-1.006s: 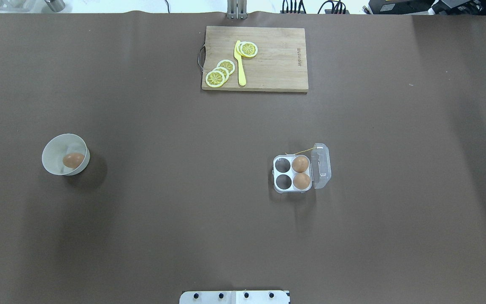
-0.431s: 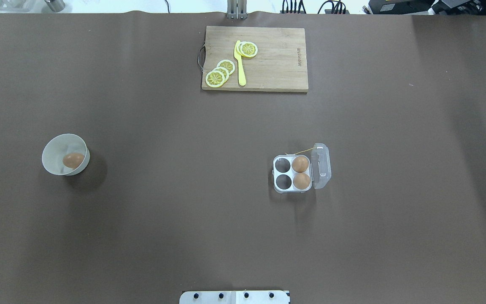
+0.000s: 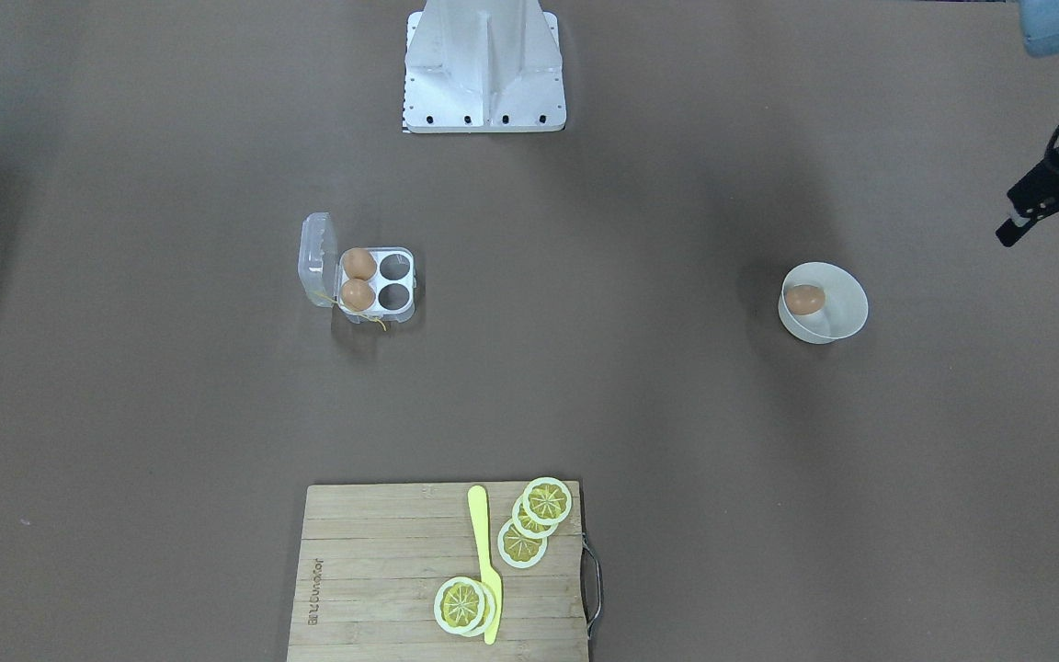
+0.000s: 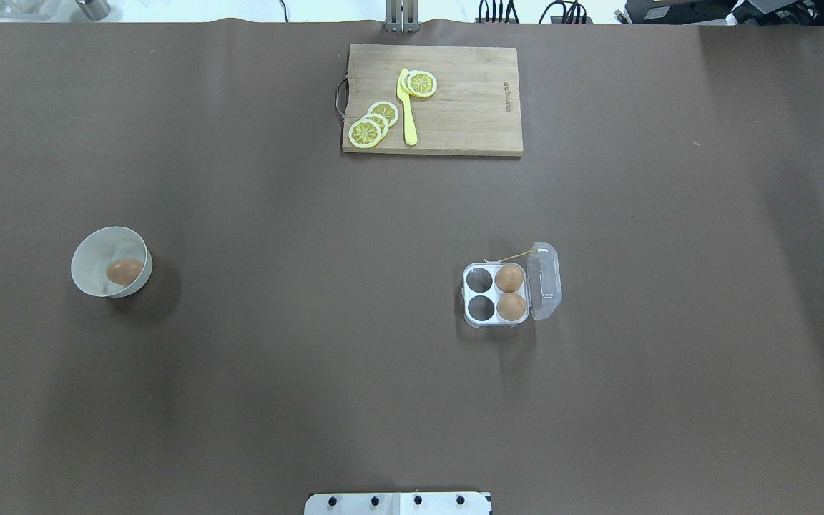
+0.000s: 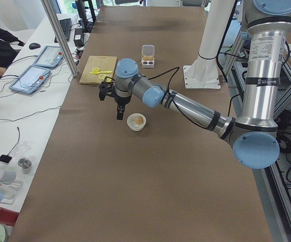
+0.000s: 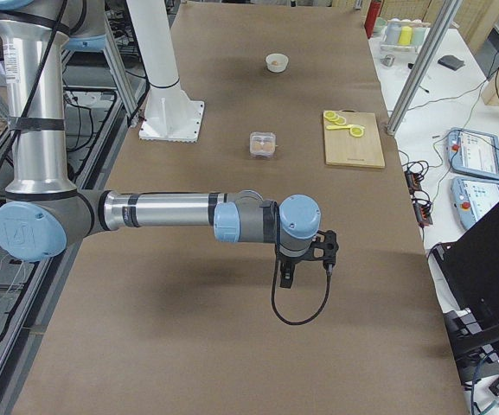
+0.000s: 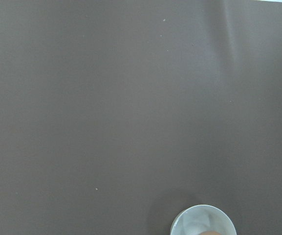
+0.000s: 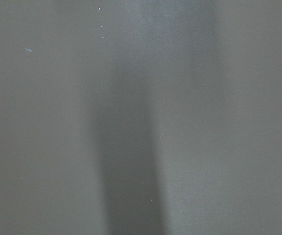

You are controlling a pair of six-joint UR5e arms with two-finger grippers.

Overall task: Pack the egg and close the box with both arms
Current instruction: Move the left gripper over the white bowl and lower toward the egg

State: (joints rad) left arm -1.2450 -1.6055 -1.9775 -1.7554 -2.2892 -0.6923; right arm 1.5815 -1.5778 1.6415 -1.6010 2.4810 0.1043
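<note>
The front view, unlike the overhead, shows the left gripper (image 3: 1042, 239) seemingly spread; right gripper (image 6: 306, 270): cannot tell.

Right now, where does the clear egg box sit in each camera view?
Front-facing: box left of centre.
Overhead: box right of centre.
Exterior left: box far, top centre.
Exterior right: box upper middle.
Left wrist: not in it.
Right wrist: not in it.
Shared landmark: cutting board, in all four exterior views.
</note>
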